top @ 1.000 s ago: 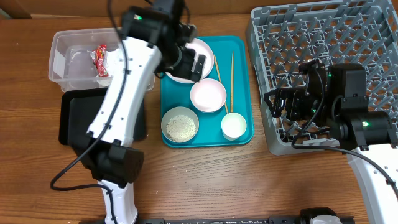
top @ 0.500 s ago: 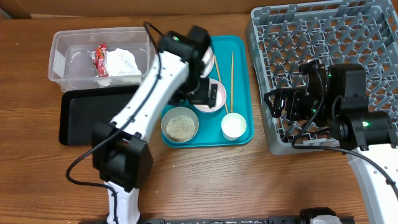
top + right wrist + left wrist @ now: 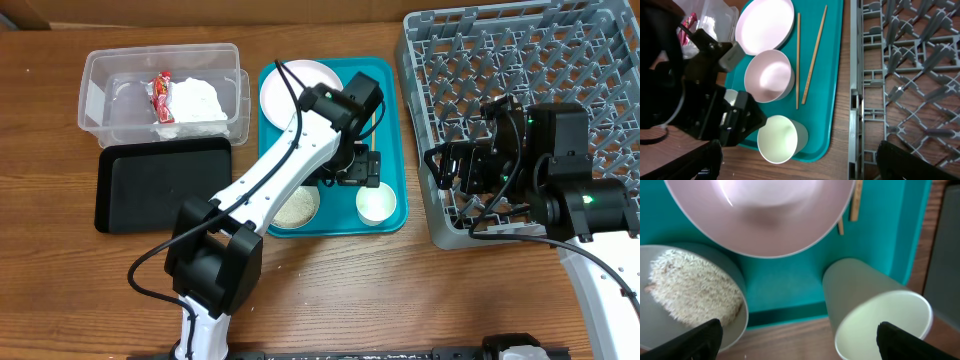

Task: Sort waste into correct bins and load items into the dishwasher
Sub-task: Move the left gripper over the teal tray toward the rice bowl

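Note:
The clear tub [image 3: 100, 75] holds the red-and-white wrapper [image 3: 161, 95] and the crumpled napkin [image 3: 197, 100]. The black tray [image 3: 160, 185] lies in front of it. On the teal tray [image 3: 390, 90] are the white plate [image 3: 295, 85], two chopsticks [image 3: 374, 105], the grey-green bowl with rice [image 3: 297, 207] and the white cup [image 3: 377, 203]. My left gripper [image 3: 358, 170] is open and empty above the white bowl [image 3: 760, 210], between the rice bowl [image 3: 685, 295] and the cup [image 3: 875, 315]. My right gripper [image 3: 445, 165] is open and empty over the left edge of the grey rack [image 3: 540, 60].
The right wrist view shows the plate [image 3: 765, 25], white bowl [image 3: 767, 75], cup [image 3: 780, 140], chopsticks [image 3: 812, 55], the left gripper [image 3: 715, 115] and the rack [image 3: 910, 75]. Bare wooden table lies in front of the teal tray.
My left arm moved down from over the white plate on the teal tray to above the white bowl and cup. The napkin now shows in the tub. My right arm has not moved.

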